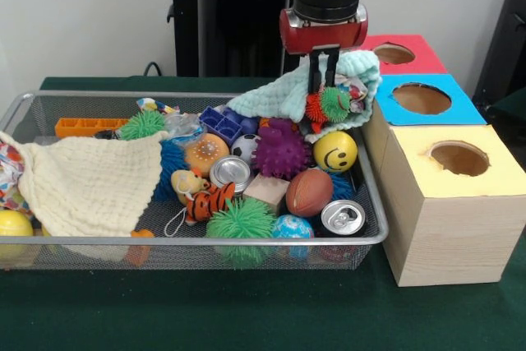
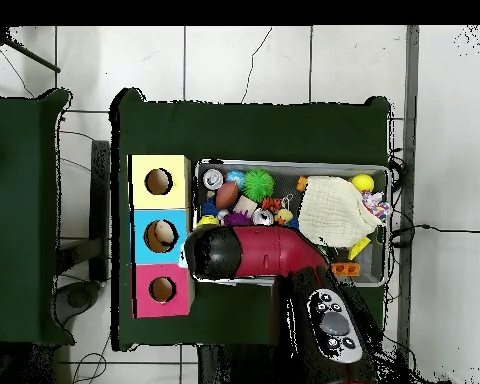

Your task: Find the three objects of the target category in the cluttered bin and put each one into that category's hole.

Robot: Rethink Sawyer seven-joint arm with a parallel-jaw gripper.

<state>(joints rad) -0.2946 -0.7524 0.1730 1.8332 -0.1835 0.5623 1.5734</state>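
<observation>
Counter [image 1: 246, 318]: green cloth surface carrying the bin and the three boxes.
Arm [image 2: 269, 252]: red and black, reaching over the bin's box-side end in the overhead view.
Wire bin [image 1: 205, 240]: silver mesh tray, crowded with toys, cans and cloths.
Boxes: yellow-topped box [image 1: 448, 203] nearest the camera, blue-topped box [image 1: 423, 100] behind it, red-topped box [image 1: 403, 51] farthest; each has one round hole in its top, and the row stands just beside the bin's end.
Cream cloth [image 1: 86, 182]: draped over the bin's opposite end, covering part of the heap.
Mint cloth [image 1: 288, 92]: bunched at the bin's far corner, lifted around the pincer.
Pincer [image 1: 322, 80]: lowered into the mint cloth at the far corner; clenched on a small orange and green spiky ball [image 1: 327, 105], which hangs above the heap.
Purple spiky ball [image 1: 281, 150]: in the middle of the heap, beside the yellow smiley ball [image 1: 335, 151].
Green spiky ball [image 1: 240, 223]: against the near wall.
Football [image 1: 310, 191]: brown, between the smiley ball and a can.
Cans: one [image 1: 343, 216] at the near corner, one [image 1: 230, 173] mid-heap, both showing their tops.
Tiger toy [image 1: 209, 200]: lying beside the green spiky ball.
</observation>
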